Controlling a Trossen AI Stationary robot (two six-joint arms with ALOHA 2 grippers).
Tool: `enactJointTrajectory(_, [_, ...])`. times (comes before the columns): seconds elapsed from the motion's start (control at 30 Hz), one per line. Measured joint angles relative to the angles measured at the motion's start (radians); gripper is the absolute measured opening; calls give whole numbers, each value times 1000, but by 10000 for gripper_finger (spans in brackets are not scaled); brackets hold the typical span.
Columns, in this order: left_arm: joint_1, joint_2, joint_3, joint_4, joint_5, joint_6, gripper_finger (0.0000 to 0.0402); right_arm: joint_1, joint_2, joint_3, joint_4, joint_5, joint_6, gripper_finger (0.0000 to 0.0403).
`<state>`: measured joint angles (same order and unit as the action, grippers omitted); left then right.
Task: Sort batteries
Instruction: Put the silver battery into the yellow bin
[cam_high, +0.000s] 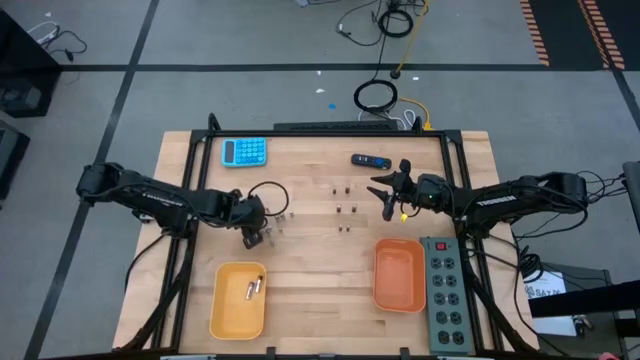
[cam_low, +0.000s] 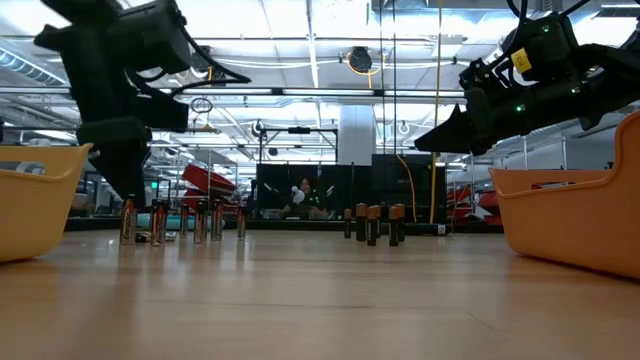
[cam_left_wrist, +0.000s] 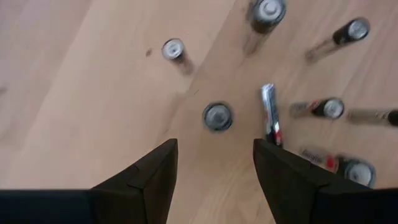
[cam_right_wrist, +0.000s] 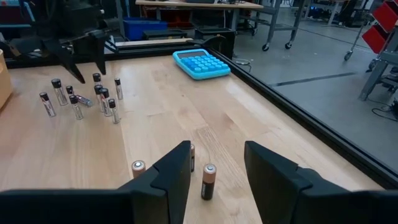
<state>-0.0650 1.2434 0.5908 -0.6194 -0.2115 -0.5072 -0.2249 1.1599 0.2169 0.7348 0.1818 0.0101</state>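
Left gripper (cam_left_wrist: 214, 163): hanging with fingers apart and holding nothing, right above one upright silvery battery (cam_left_wrist: 217, 116) in the left cluster (cam_high: 272, 222).
Right gripper (cam_right_wrist: 214, 167): waiting with fingers parted and empty, hovering to the right of the darker batteries (cam_high: 343, 209) standing mid-table.
Sorted so far: two batteries (cam_high: 254, 287) are lying in the yellow tray (cam_high: 222, 318); the orange tray (cam_high: 398, 296) is looking empty.
Left to do: most of it, I'd say, since both groups are standing on the table (cam_high: 320, 300), with one battery (cam_left_wrist: 269, 113) lying flat.
Room: neighbours are crowding the left pick closely; open wood is lying between clusters and trays, while the calculator (cam_high: 244, 151) and power strip (cam_high: 446, 295) are sitting near the edges.
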Motion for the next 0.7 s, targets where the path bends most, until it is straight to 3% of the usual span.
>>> enactJointTrajectory(0.33, [0, 0, -79, 149, 0, -8, 219, 0, 0, 0, -5, 1, 0, 144])
enactJointTrajectory(0.7, [0, 0, -103, 226, -78, -6, 218, 0, 0, 0, -6, 5, 3, 144])
